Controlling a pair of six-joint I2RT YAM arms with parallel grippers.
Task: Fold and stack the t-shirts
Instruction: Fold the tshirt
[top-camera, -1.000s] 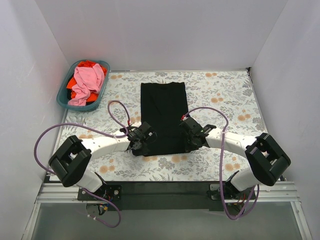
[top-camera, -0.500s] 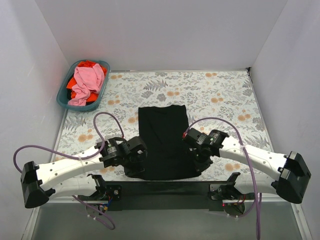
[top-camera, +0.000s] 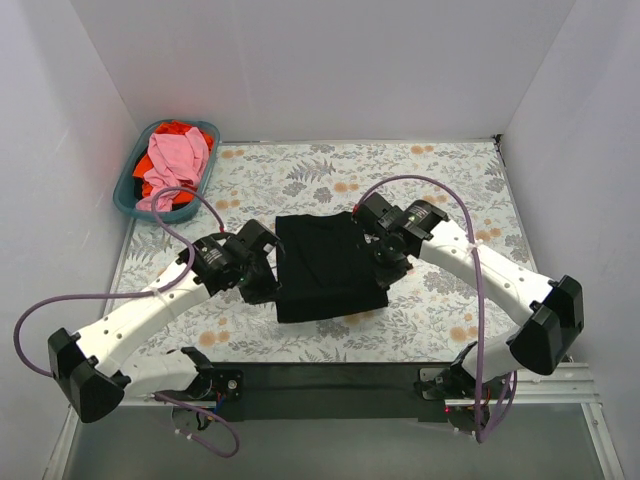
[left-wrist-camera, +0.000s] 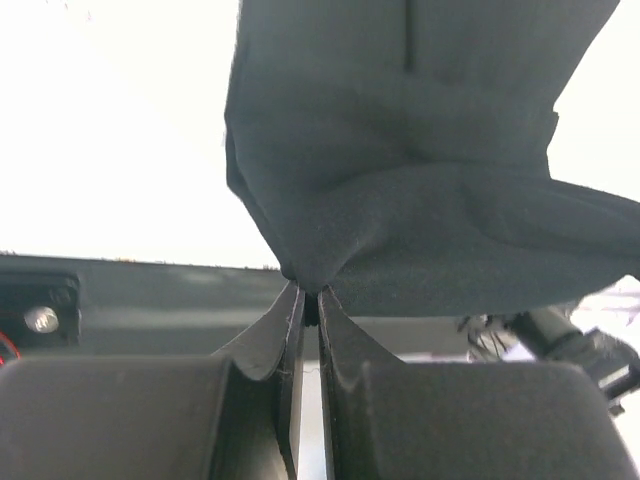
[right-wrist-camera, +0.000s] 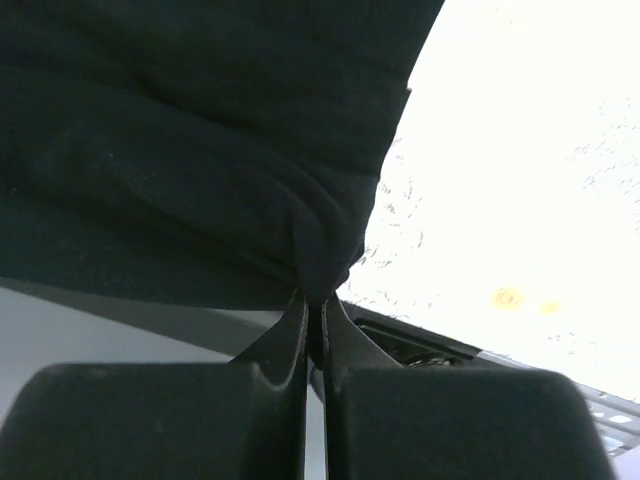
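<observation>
**A:** Black t-shirt (top-camera: 325, 268), position?

**B:** Its far part lies on the flowered table (top-camera: 450, 190), its near part is held up by the grippers. The left gripper (top-camera: 272, 284) is at its left edge and the right gripper (top-camera: 386, 264) at its right edge. The cloth spans between them.

**A:** Jaw state?

**B:** Left wrist view: the fingers are pressed together, with a pinch of black cloth bunched at the tips. Right wrist view: the same, clamped on a puckered fold of that shirt.

**A:** Other shirts?

**B:** A pink t-shirt (top-camera: 175, 160) is heaped over an orange-red t-shirt (top-camera: 172, 128) in the teal basket (top-camera: 128, 195). The basket sits to the far left of the black t-shirt, well apart from it.

**A:** Anything unclear?

**B:** From overhead, the gripper bodies hide both sets of fingertips. I cannot tell how many layers are pinched. In the wrist views the table beside the black t-shirt is washed out to white.
</observation>
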